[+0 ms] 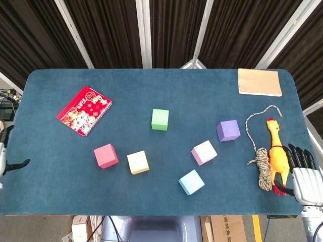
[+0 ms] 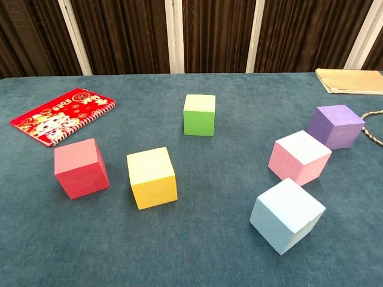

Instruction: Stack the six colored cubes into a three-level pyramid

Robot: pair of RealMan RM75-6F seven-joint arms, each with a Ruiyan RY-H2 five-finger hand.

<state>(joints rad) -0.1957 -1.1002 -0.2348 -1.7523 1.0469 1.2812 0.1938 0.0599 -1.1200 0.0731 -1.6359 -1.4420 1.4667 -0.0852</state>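
Table (image 1: pixel 60 191): blue cloth surface, six cubes lying singly, none stacked.

Red cube (image 1: pixel 106 156) and yellow cube (image 1: pixel 138 162): near each other at the left-front, not touching. Green cube (image 1: pixel 160 119): alone, further back, near the centre. Pink cube (image 1: pixel 204 152): right of centre, with the purple cube (image 1: pixel 228 130) behind it to the right and the light blue cube (image 1: pixel 191 182) in front of it (nearest the front edge). All three apart.

Right hand (image 1: pixel 304 174): at the table's right front corner, fingers spread and holding nothing, just beside the rubber chicken (image 1: pixel 276 151).

Left hand (image 1: pixel 6 156): only a sliver shows at the left frame edge; cannot tell how its fingers lie.

Other items: coiled rope (image 1: pixel 262 164) touching the chicken; red notebook (image 1: pixel 84 110) back left; tan notepad (image 1: pixel 259 81) back right.
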